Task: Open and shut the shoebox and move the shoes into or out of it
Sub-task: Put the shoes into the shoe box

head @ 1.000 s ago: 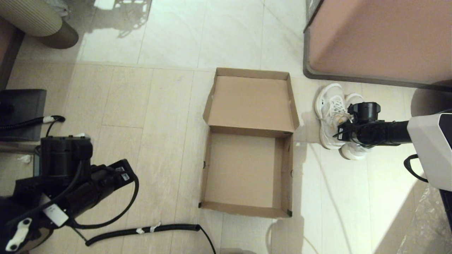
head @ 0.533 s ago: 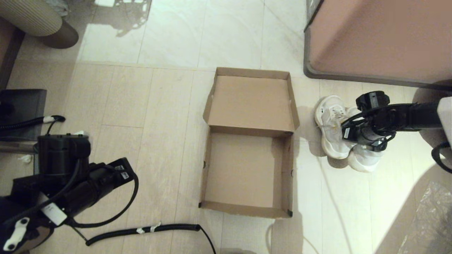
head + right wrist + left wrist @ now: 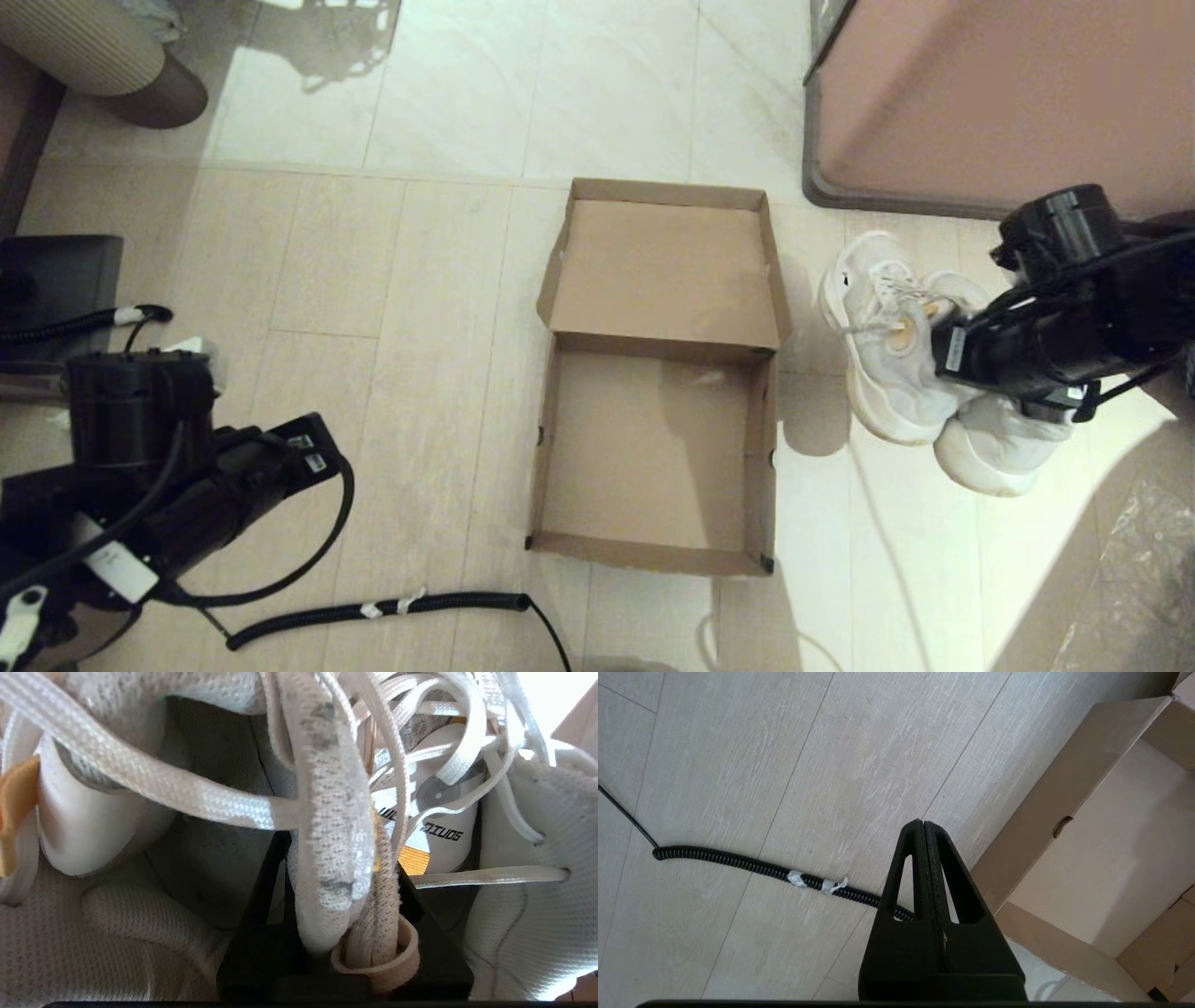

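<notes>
The brown cardboard shoebox lies open and empty on the floor, its hinged lid folded back flat. To its right the two white sneakers hang together above the floor, toes tilted down. My right gripper is shut on the collars and laces of the shoes; in the head view only its black wrist shows. My left gripper is shut on nothing, parked high at the left, well clear of the box.
A pinkish-brown furniture panel stands just behind the shoes. A black coiled cable lies on the floor before the box. A ribbed round stool is at the far left, and a plastic sheet at the near right.
My right arm has raised the pair of sneakers off the floor and drawn them slightly nearer and to the right. The box and left arm have barely moved.
</notes>
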`<state>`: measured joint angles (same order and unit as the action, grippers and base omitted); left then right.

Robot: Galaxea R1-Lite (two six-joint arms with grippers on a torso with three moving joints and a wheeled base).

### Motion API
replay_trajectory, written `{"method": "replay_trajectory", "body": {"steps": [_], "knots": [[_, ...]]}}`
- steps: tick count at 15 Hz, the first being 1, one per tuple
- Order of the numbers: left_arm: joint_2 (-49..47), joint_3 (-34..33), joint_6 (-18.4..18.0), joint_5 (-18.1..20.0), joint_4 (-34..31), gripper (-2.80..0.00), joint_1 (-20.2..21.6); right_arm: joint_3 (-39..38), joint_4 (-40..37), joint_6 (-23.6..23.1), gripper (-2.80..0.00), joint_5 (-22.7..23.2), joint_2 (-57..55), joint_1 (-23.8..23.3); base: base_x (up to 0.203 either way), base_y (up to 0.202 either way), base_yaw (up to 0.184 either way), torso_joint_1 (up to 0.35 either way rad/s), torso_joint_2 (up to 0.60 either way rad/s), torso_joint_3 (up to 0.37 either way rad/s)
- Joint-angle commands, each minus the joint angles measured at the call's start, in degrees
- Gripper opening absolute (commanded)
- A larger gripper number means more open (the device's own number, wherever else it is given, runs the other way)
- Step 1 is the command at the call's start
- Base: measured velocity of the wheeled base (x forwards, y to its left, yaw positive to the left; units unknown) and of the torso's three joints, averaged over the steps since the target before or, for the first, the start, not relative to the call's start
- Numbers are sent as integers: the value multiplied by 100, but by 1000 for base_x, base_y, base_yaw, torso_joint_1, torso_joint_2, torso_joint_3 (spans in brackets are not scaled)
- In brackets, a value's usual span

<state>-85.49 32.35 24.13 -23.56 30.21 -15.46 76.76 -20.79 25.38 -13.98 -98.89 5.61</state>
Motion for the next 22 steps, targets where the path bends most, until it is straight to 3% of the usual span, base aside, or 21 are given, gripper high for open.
{"method": "replay_trajectory", "body": {"steps": [1, 5, 10, 14, 22], "knots": [[50, 16, -30, -25, 20, -280, -1, -513, -312, 108, -280, -75, 1385, 452, 0, 0, 0, 0, 0, 0], [-214, 293, -275, -25, 38, -280, -16, -1115, -871, 466, -280, -127, 2296, 1623, 0, 0, 0, 0, 0, 0], [-283, 404, -627, -60, 107, -280, -45, -1420, -904, 1861, -280, -339, 1944, 3191, 0, 0, 0, 0, 0, 0], [-205, 326, -603, -210, 117, -280, -19, -1399, -564, 2325, -280, -341, 1075, 3749, 0, 0, 0, 0, 0, 0], [-195, 315, -620, -210, 144, -280, 9, -1063, 784, 2250, -280, -469, -1018, 4116, 0, 0, 0, 0, 0, 0]]}}
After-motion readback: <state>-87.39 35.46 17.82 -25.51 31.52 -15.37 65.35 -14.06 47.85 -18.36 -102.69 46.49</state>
